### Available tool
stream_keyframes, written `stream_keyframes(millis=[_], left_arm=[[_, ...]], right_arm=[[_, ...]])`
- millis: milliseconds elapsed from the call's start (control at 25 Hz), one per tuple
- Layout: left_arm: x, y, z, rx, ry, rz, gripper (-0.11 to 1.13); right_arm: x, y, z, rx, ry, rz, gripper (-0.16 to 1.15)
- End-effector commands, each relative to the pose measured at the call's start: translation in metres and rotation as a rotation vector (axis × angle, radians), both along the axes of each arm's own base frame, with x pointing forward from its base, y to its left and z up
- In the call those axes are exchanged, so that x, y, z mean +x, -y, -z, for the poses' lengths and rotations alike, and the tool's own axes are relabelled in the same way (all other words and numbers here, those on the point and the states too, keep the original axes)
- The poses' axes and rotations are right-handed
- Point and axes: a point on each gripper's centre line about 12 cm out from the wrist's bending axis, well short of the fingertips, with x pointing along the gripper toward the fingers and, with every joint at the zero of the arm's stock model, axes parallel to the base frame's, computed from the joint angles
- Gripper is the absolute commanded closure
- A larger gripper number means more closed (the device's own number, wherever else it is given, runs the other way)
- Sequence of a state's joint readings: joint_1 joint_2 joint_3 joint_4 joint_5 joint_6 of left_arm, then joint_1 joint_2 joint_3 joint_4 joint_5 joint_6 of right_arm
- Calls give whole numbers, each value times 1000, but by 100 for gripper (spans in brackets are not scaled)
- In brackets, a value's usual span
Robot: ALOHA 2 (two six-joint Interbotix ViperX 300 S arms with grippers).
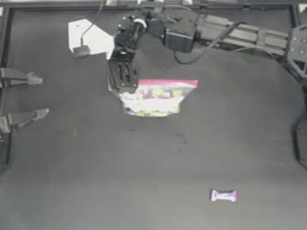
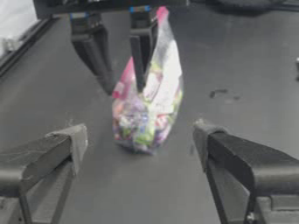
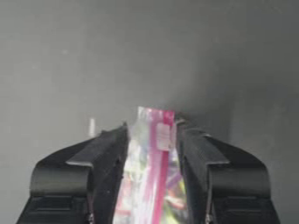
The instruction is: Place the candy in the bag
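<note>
— What do the arms look like?
— Dark, boxy right tool (image 1: 123, 76) with ribbed jaws, a black cable looping behind; the left tool (image 1: 24, 98) seems grey, with pale-tipped fingers (image 2: 74, 140).

A dark grey matte table (image 1: 90, 179) fills nearly all of every view. Its surface is plain, with soft, even light and a pale sheen in the wide area in front of the right gripper (image 1: 124, 87). A few small dark scuff marks (image 1: 180, 140) lie on it, near that gripper. Behind the gripper, a thin grey metal rail (image 1: 60, 6) runs along the table's far edge. Between the rail and the gripper lies a bright white flat patch (image 1: 87, 38); whether it is paper or glare cannot be told. Joined to the gripper is the right arm's pale slatted metal link (image 1: 252, 36).
</note>
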State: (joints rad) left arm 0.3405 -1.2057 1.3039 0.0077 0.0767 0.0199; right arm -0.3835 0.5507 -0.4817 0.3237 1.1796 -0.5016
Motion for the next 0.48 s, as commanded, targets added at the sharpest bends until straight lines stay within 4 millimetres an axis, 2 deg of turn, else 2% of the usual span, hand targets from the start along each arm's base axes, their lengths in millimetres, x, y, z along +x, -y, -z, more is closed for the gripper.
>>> stream_keyframes(millis=[40, 320, 480], left_arm=[[1, -1, -5, 2, 11, -2, 1], [1, -1, -6, 2, 14, -3, 1], [2, -1, -6, 3, 14, -2, 1]], right_arm=[[1, -1, -23, -11, 47, -4, 24], [1, -2, -26, -4, 50, -8, 39], [1, -3, -26, 1, 46, -11, 42]])
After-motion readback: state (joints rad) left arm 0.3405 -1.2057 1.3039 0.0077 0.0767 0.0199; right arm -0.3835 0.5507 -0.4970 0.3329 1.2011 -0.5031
